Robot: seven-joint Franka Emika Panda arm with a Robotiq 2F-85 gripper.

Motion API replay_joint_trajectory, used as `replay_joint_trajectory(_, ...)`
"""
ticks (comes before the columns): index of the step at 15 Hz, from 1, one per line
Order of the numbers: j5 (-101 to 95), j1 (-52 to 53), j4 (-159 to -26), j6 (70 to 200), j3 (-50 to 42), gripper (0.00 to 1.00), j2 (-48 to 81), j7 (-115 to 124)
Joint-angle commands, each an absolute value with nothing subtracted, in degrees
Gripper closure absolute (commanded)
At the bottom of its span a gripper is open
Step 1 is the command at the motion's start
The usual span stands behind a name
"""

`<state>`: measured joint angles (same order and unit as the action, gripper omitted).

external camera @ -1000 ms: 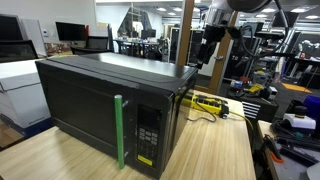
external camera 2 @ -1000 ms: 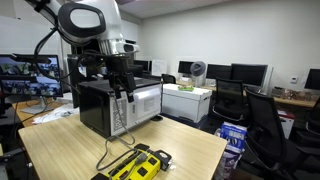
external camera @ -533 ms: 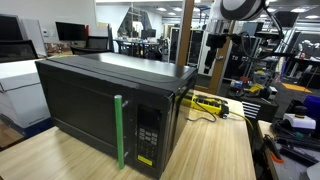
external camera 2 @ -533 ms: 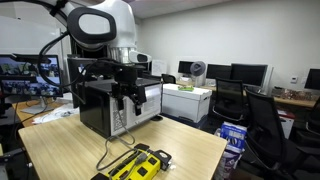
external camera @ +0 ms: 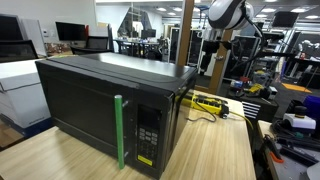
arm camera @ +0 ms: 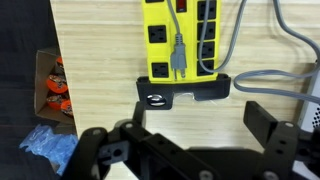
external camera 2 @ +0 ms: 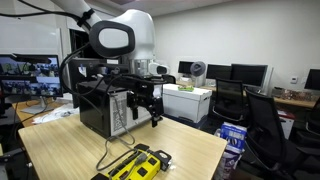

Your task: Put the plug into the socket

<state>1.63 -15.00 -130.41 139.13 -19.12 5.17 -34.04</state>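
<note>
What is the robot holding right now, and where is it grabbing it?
Nothing. Its jaws are wide open and empty, up in the air, not touching the yellow power strip lying on the table.

Light wooden table (external camera 2: 190,150), office chairs (external camera 2: 265,125), desk monitors (external camera 2: 248,73)

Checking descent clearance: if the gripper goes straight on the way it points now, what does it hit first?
Path looks free down to the power strip. The open gripper likely meets the black block at the yellow power strip's end first; depth unclear.
</note>
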Motion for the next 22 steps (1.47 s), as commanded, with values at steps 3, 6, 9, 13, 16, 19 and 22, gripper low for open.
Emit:
replay_joint_trajectory(3,2.84,-19.1,-125.68,140.29,-16.99,0.0,12.36,-39.74)
replay_joint_trajectory(6,2.81,-21.02,-123.62,139.8,-15.81,0.0,15.21,-42.31)
replay_joint_trajectory(9,3.45,-22.78,-123.29,142.66,-14.33,0.0,16.95,-44.58)
replay_joint_trajectory(13,3.34,-24.48,-126.05,146.53,-12.97,0.0,17.05,-45.65)
replay_joint_trajectory(16,3.22,-25.25,-128.76,149.15,-12.31,0.0,16.69,-46.06)
replay_joint_trajectory(19,2.89,-25.52,-132.0,151.52,-11.99,0.0,16.15,-46.12)
replay_joint_trajectory(22,2.6,-25.7,-134.48,154.99,-11.27,0.0,16.54,-46.02)
